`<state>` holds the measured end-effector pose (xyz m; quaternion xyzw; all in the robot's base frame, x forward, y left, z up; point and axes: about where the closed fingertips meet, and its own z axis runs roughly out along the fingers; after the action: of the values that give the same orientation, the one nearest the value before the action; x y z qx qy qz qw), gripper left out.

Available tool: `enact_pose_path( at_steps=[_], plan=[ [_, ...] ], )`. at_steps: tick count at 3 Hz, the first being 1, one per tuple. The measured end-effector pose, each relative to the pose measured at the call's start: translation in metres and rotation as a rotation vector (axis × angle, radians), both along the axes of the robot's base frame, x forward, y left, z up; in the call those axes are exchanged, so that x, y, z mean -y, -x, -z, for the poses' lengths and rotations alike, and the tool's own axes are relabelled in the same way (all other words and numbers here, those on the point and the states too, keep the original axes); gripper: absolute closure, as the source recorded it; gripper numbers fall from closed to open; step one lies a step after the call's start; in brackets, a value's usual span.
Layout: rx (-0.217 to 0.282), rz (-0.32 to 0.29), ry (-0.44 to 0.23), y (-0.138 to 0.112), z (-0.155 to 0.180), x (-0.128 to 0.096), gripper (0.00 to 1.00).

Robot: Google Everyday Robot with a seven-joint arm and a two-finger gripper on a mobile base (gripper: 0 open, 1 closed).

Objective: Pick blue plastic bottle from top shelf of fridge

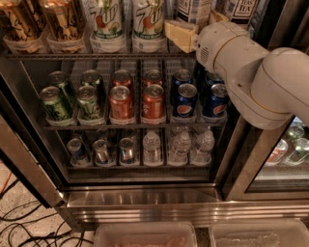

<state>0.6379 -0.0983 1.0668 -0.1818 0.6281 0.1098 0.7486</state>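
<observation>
camera view: on the top shelf (pixel 72 56) the 7up bottles (pixel 128 24) stand left of the gripper (pixel 181 34), which sits low in front of the blue bottle (pixel 193 9), near the shelf's right end. if it is open or closed, one cannot tell. it should likely stay at this height, centre on the bottle body, keep off the 7up neighbour, then close firmly.
</observation>
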Motion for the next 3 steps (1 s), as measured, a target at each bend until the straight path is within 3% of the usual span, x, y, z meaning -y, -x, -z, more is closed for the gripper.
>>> enact_pose_path(
  at_steps=[2,3],
  plan=[
    [0.000,0.000,0.000,0.0000,0.0000,-0.0001,0.91],
    [0.000,0.000,0.000,0.0000,-0.0001,-0.0001,1.00]
  ],
)
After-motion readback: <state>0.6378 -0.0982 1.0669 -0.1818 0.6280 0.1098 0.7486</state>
